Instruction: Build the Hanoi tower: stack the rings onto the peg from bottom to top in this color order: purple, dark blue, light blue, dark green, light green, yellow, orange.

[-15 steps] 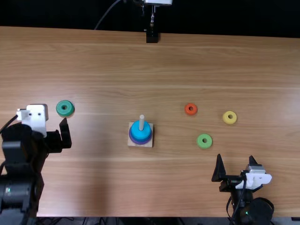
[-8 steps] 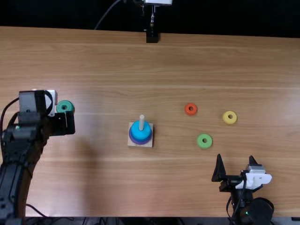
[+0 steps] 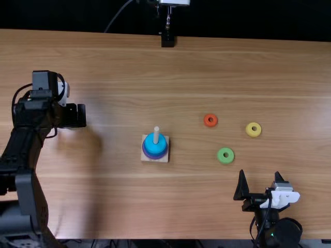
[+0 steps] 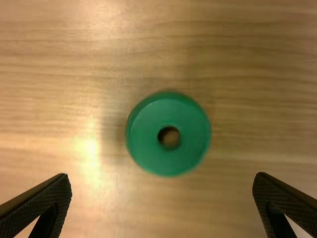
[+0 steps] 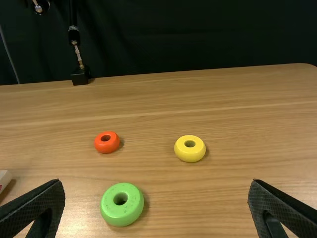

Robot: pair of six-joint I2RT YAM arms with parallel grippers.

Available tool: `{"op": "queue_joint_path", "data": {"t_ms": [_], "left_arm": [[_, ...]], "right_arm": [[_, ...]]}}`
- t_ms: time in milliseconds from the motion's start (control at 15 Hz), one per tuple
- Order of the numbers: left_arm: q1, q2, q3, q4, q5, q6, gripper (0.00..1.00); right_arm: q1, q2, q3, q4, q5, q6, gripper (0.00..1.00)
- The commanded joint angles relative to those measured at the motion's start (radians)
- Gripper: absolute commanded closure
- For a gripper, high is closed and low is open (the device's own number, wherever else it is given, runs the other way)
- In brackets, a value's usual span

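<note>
the left gripper (image 3: 75,115) is poised over the table (image 3: 119,206), its two fingers spread wide with nothing between their tips. the dark green ring (image 4: 168,136) lies flat on the wood ahead of those tips, centred across the gap in the left wrist view, touching neither finger.

to the right of the left gripper, well apart and a little closer to the table's near edge, sits the square base (image 3: 144,159). its pale peg (image 3: 156,135) stands upright through the light blue ring (image 3: 155,148), with a wider purple ring (image 3: 154,157) showing below.

farther right come the rings beyond the right gripper (image 3: 260,178): the orange ring (image 3: 210,120) well off past its left side, the light green ring (image 3: 225,155) nearer on that same side, and the yellow ring (image 3: 253,129) almost straight out in front. the right gripper's fingers are wide apart too, holding nothing.
</note>
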Motion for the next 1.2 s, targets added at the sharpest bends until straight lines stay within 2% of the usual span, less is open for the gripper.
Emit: {"op": "queue_joint_path", "data": {"t_ms": [0, 467, 667, 867, 933, 1067, 1133], "left_arm": [[0.013, 0.056, 0.055, -0.002, 0.002, 0.012, 0.00], [0.005, 0.169, 0.104, 0.001, 0.010, 0.014, 0.00], [0.004, 0.183, 0.103, 0.003, 0.013, 0.054, 0.00], [0.004, 0.191, 0.103, 0.001, 0.015, 0.061, 0.00], [0.004, 0.189, 0.103, -0.002, 0.015, 0.063, 0.12], [0.002, 0.188, 0.103, 0.001, 0.002, 0.063, 0.97], [0.002, 0.184, 0.103, 0.003, 0.002, 0.063, 1.00]], "right_arm": [[-0.004, -0.013, -0.048, -0.067, 0.009, -0.003, 0.00], [-0.004, -0.013, -0.048, -0.067, 0.009, -0.003, 0.00], [-0.004, -0.013, -0.050, -0.067, 0.009, -0.003, 0.00], [-0.004, -0.013, -0.050, -0.067, 0.009, -0.001, 0.00], [-0.004, -0.013, -0.048, -0.067, 0.009, -0.003, 0.00], [-0.004, -0.013, -0.050, -0.067, 0.009, -0.003, 0.00], [-0.004, -0.013, -0.048, -0.067, 0.009, -0.001, 0.00]]}}
